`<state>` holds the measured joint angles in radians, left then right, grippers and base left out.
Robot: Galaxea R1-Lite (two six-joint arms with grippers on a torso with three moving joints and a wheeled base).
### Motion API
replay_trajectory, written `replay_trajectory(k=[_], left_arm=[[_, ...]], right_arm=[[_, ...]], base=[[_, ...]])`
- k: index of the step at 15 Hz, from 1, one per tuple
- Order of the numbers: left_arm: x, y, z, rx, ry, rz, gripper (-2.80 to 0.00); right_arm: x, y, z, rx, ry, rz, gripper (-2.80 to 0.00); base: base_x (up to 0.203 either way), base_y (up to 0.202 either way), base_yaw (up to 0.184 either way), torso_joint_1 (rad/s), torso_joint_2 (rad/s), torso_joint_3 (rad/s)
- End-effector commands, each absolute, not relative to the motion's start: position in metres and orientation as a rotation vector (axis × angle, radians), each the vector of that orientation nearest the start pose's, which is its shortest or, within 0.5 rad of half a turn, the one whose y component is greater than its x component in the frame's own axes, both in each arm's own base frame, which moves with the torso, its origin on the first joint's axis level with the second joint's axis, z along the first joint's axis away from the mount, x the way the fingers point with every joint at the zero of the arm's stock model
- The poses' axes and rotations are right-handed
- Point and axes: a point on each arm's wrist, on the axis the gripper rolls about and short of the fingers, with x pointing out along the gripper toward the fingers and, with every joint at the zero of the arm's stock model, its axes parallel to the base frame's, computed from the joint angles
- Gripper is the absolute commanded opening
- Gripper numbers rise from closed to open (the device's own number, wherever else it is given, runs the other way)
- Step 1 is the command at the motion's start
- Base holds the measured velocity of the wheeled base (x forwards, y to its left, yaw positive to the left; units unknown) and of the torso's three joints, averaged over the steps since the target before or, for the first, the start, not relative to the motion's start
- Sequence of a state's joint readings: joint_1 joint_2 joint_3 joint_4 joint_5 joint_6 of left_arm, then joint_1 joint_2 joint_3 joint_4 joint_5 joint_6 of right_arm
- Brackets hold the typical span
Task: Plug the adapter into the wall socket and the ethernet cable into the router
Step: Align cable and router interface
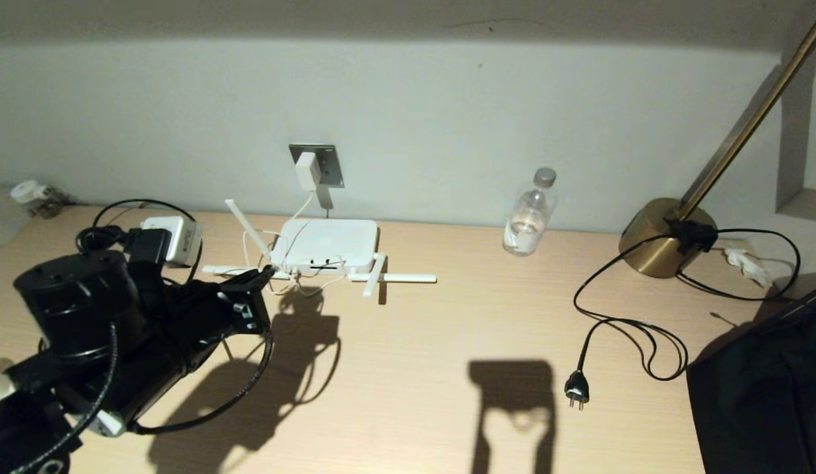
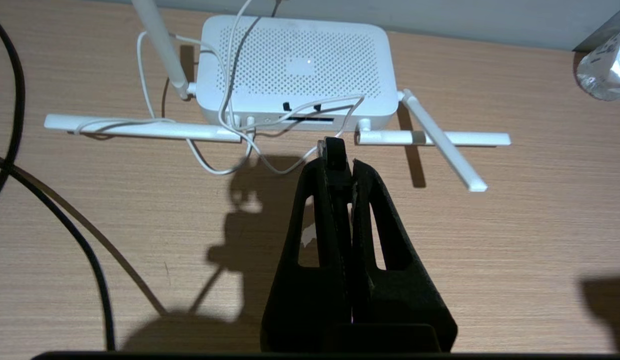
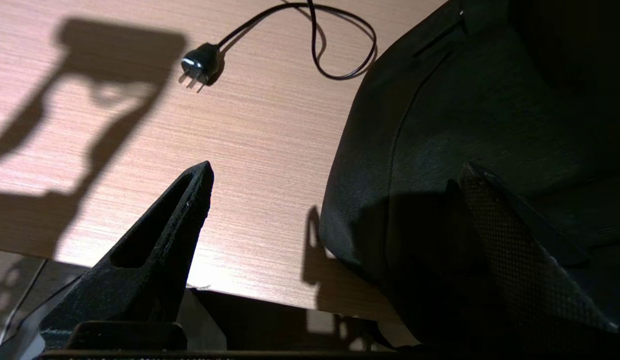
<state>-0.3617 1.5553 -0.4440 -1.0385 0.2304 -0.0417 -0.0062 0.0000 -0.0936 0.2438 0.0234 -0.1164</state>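
The left gripper (image 2: 335,155), at centre frame, is pinching the ethernet cable (image 2: 334,148) plug shut, risking snagging the white cord (image 2: 310,104) draping across the router (image 2: 295,65) ports.

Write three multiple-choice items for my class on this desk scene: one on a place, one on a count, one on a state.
1. Where is the adapter?
A. lying on the desk
B. plugged into the wall socket
C. on top of the router

2. How many stick antennas does the router show in the left wrist view?
A. two
B. four
C. six

3. How does the left gripper stand?
A. shut on the ethernet cable connector
B. wide open and empty
C. shut on the bottle cap

Answers:
1 B, the white block sits on the grey faceplate above the router.
2 B, two lie flat and two angle away.
3 A, the fingers pinch a black plug end just before the port edge.
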Motion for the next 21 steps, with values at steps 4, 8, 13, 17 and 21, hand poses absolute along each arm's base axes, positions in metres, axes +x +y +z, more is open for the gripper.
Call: replay_trajectory(k=[4,8,13,17,21], left_arm=[[0.227,-0.080,0.169,-0.021,0.070,-0.126,-2.80],[0.228,-0.082,0.169,0.000,0.060,-0.131,-2.80],[0.227,-0.085,0.175,0.060,-0.024,-0.148,-2.80],[0.225,-0.086,0.176,0.093,-0.035,-0.154,-2.80],[0.224,-0.087,0.180,0.169,-0.085,-0.149,-2.80]], right_arm=[[-0.032,0.001,0.076,-0.113,0.152,0.024,0.00],[-0.032,0.001,0.076,-0.113,0.152,0.024,0.00],[-0.032,0.001,0.076,-0.113,0.152,0.024,0.00],[-0.032,0.001,0.076,-0.111,0.152,0.022,0.00],[-0.032,0.001,0.076,-0.113,0.151,0.023,0.00]], base=[[0.000,0.000,0.000,-0.138,0.32,0.177],[0.000,0.000,0.000,-0.151,0.35,0.193],[0.000,0.000,0.000,-0.192,0.45,0.256],[0.000,0.000,0.000,-0.228,0.55,0.323],[0.000,0.000,0.000,-0.207,0.53,0.321]])
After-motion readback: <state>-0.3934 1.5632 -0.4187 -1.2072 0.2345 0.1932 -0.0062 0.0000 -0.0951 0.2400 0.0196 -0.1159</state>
